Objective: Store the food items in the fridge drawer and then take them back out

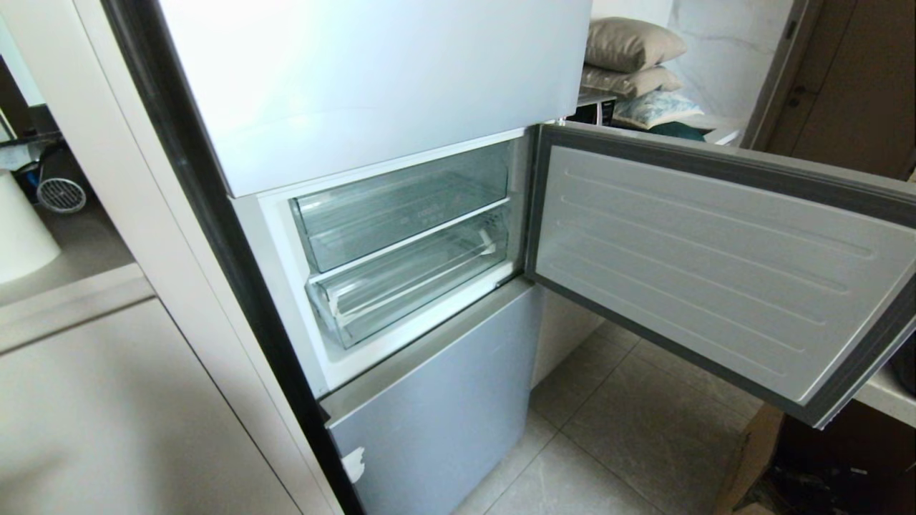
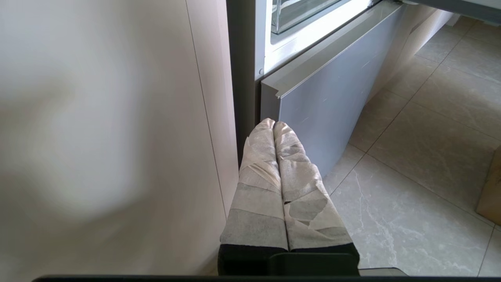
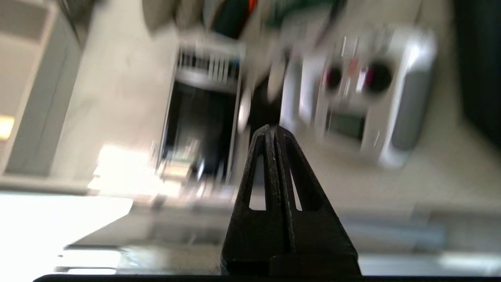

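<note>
Fridge door (image 1: 715,272) open; 2 clear drawers (image 1: 408,275) pushed in, long axis across fridge. Left gripper (image 2: 274,125) clenched, empty, below drawers. Right gripper (image 3: 273,131) clenched, empty, facing away. No food seen.

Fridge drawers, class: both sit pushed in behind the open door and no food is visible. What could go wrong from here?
1. The open fridge door swings wide across the right side; an arm approaching from there might knock it.
2. The lower drawer is transparent with a thick lip; the right gripper, shut and empty, could slip when pulling.
3. The left gripper, shut, hangs close to the lower fridge panel; a base move might scrape it.
</note>
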Controlling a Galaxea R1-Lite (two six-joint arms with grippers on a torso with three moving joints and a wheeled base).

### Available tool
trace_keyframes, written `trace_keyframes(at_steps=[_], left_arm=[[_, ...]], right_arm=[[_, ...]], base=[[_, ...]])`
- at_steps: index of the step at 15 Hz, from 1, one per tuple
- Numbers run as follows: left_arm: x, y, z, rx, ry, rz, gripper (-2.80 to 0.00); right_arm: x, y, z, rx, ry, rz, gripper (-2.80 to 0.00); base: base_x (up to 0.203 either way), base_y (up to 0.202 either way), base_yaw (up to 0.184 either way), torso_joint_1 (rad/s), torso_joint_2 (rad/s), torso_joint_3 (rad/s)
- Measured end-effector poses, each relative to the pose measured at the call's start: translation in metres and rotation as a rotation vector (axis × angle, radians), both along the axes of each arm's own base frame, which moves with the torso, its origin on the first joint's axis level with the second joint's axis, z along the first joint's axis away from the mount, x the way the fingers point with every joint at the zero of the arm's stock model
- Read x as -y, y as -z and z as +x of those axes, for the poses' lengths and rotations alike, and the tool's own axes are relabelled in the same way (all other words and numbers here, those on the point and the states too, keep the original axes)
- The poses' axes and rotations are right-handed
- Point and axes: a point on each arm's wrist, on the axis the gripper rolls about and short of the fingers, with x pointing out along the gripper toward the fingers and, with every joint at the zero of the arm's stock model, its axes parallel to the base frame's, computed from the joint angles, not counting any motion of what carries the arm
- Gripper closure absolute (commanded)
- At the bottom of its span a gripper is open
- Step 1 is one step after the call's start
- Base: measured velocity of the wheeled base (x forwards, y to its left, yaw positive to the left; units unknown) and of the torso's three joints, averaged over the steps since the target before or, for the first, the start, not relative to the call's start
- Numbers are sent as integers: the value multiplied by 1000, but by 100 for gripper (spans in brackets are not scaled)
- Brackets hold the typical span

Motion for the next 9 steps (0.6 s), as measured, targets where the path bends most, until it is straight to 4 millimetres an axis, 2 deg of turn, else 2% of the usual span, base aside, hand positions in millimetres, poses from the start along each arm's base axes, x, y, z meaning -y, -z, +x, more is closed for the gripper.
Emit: trace_keyframes(at_steps=[4,6,9], left_arm=[[0,0,0,0,0,0,0],[0,0,0,0,0,0,0],[0,0,0,0,0,0,0]], right_arm=[[-8,11,13,-37,-278,157,0],[-19,12,21,-43,-347,178,0],[-40,18,14,-66,-428,223,0]], base=[[0,0,0,0,0,0],[0,0,0,0,0,0],[0,0,0,0,0,0]])
